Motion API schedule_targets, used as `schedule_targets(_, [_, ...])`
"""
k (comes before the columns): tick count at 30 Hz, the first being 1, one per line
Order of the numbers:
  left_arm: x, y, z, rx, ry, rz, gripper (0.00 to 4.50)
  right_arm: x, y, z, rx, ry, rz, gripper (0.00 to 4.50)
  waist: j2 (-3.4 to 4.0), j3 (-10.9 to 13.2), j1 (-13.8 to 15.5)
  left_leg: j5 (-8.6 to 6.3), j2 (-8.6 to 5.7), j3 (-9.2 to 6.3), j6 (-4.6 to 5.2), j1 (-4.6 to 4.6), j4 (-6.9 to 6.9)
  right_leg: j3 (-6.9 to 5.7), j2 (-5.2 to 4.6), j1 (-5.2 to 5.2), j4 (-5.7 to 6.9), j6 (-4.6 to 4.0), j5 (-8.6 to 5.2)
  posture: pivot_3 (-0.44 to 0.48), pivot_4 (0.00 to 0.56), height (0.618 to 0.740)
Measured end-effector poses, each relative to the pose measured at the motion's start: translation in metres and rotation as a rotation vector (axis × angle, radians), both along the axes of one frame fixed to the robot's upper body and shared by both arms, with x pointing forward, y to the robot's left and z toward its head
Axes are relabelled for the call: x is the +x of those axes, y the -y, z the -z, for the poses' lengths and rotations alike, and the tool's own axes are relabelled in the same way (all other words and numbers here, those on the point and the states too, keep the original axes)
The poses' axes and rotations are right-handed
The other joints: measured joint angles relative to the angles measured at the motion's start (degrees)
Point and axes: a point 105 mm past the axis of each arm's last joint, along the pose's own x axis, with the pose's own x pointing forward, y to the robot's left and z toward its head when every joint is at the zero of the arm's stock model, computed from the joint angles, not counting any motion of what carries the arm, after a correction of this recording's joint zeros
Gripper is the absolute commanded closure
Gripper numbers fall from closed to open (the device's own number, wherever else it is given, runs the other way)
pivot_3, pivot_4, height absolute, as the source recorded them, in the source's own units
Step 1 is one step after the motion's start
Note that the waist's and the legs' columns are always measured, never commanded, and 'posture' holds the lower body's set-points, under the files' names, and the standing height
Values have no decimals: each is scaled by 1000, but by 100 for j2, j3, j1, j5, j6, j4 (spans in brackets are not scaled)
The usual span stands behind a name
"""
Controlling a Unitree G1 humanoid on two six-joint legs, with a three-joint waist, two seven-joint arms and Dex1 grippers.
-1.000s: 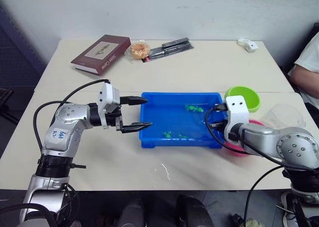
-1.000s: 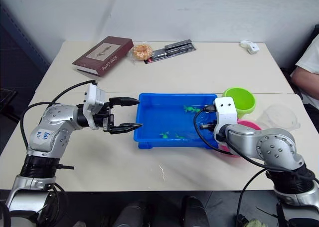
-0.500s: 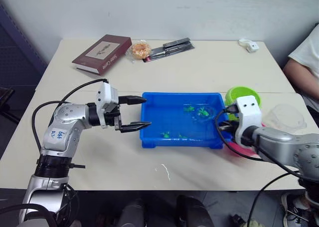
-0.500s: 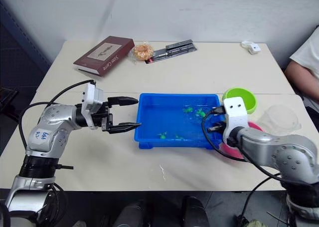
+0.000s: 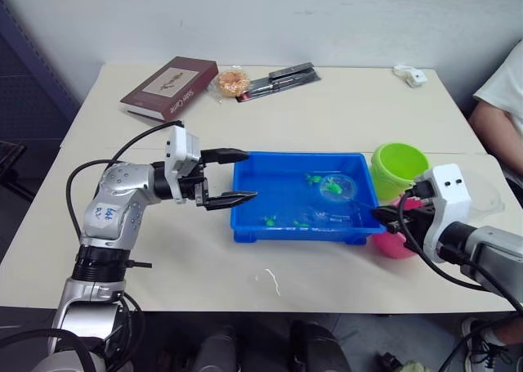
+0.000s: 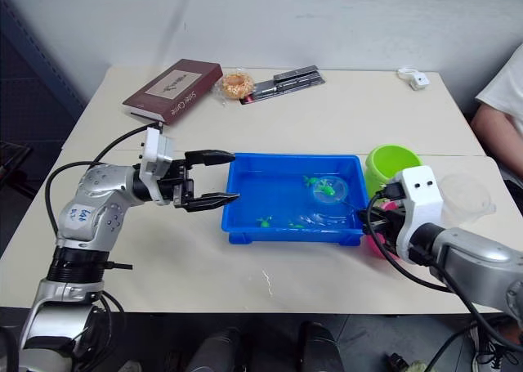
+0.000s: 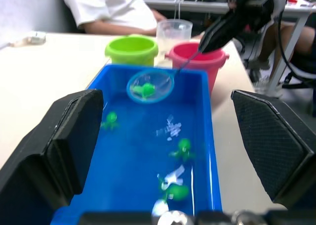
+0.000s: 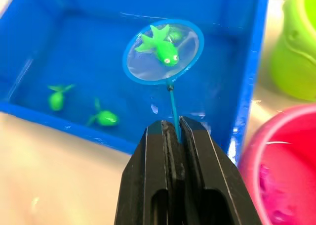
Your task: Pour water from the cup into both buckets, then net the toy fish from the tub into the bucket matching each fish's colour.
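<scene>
**Green fish in the net, green bucket is the target**

The right gripper point(image 8: 174, 136) is clamped on the thin stick of the net point(image 8: 163, 51), fingers closed tight around its lower end. The hoop sits over the far right part of the tub point(image 5: 245, 225) with one green fish point(image 8: 159, 46) lying on the mesh. Whether the hoop is clear of the water is hard to call.

The left gripper point(image 5: 237, 177) is spread wide and empty, hanging at the tub's left rim, one finger over the edge.

At least three more green fish point(image 8: 102, 118) lie on the tub floor. No pink ones visible there.

The green bucket point(image 5: 398, 169) stands just past the tub's right far corner, with the pink bucket point(image 8: 281, 170) beside it, nearer the robot. The cup point(image 7: 173, 33) stands to the right of them.

Handling, as judgement: the fish is tiny, light, wet and slick, and rests loose on shallow mesh, so any tilt or jerk probably drops it. The stick is thin and likely flexes and twists in the pinch. Gripping it at the end gives reach but poor control of the hoop's roll. Best to keep it level, carry it slowly, and tip it only over the green bucket.
</scene>
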Motion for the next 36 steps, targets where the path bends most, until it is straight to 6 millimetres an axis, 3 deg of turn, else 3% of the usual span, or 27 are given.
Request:
schedule_targets(5, [2, 5, -8, -16, -4, 18, 43, -11, -2, -19, -5, 149, -64, 4500, 0, 0, -5, 1, 1, -2, -1, 4, -1, 0, 5, 2, 1, 0, 0, 0, 150, 740])
schedule_targets(8, [5, 6, -5, -24, -30, 17, 43, -18, 10, -30, -10, 237, -35, 4500, 0, 0, 0, 1, -1, -1, -1, 3, -1, 1, 5, 3, 0, 0, 0, 0, 150, 740])
schedule_targets(14, [4, 11, -3, -53, -67, 26, 43, -23, 62, -43, -156, 344, 99, 4500, -1, 0, 13, 3, -6, -3, 2, 10, 3, 9, 6, 14, -3, 8, 5, 0, 150, 740])
schedule_targets(19, [3, 12, -3, -54, -68, 24, 43, -12, 111, -42, -336, 399, 268, 4500, 1, -1, -9, 4, -7, 0, -1, 13, 1, 10, 8, 10, 0, 8, 4, 0, 150, 740])
schedule_targets(22, [3, 13, -3, -54, -69, 26, 43, -3, 126, -34, -443, 419, 315, 4500, 3, -2, -14, 6, -8, 1, -3, 14, 0, 10, 8, 9, 2, 8, 4, 0, 150, 740])
schedule_targets(36, [3, 21, -2, -60, -81, 31, 43, 32, 129, -4, -914, 515, 193, 4500, 6, -3, -16, 9, -8, 2, -7, 14, 1, 9, 7, 9, 5, 8, 4, 0, 150, 740])
